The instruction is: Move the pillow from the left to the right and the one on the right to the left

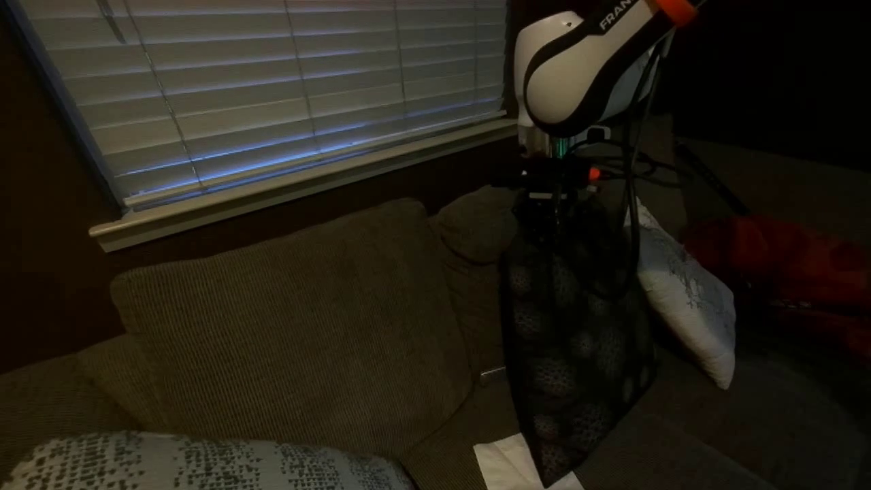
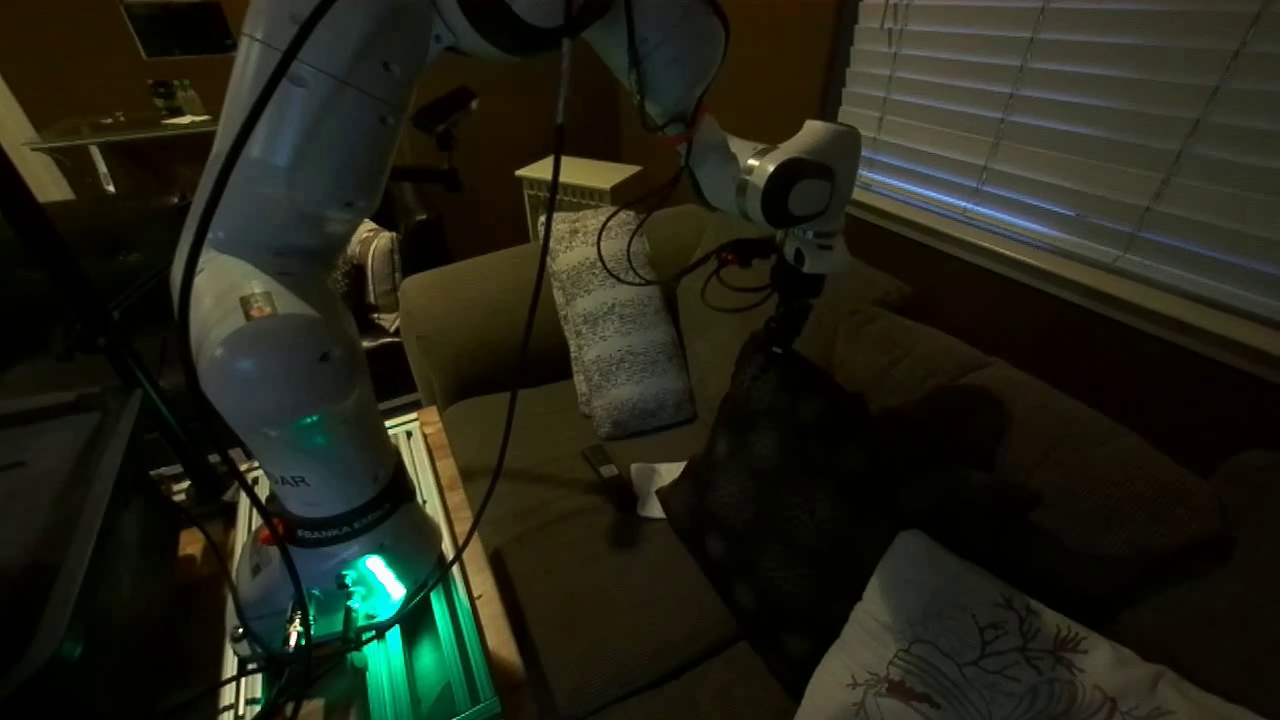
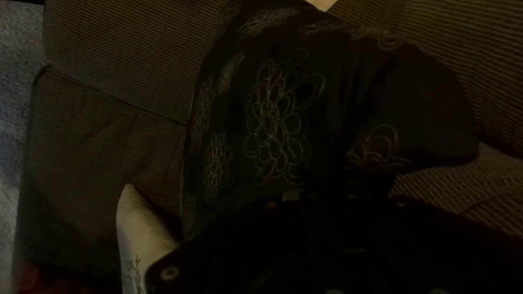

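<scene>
Over the couch (image 2: 600,570), the end effector (image 2: 782,338) pinches the top of the dark flowered pillow (image 1: 578,354), which hangs between the pale pillow (image 2: 985,640) and the speckled pillow (image 2: 625,330). From where I stand the hold looks small, so a swing might work it loose. If it travels low, its bottom corner could drag the white sheet (image 1: 503,459) along or shove the pale pillow. The couch is ribbed and brown, the room dim, the blinds (image 1: 292,82) lowered.
</scene>
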Robot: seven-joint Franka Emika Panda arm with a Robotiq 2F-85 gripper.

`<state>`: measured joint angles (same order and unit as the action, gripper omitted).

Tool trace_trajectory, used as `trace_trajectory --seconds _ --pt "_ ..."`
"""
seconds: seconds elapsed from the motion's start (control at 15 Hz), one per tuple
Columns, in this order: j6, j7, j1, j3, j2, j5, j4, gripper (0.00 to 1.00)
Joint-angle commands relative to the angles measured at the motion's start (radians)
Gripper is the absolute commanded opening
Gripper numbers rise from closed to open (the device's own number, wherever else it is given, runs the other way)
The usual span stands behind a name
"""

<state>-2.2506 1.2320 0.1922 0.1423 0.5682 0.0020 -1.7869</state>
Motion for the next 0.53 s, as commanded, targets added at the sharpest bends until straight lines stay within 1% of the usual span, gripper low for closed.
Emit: trace_trajectory --seconds 0.0,0.47 --pt "0.03 0.084 0.034 -0.007 0.0 -0.055 0.061 0.01" --pt "0.056 0.178 0.079 -0.018 0.061 -0.099 0.157 0.01"
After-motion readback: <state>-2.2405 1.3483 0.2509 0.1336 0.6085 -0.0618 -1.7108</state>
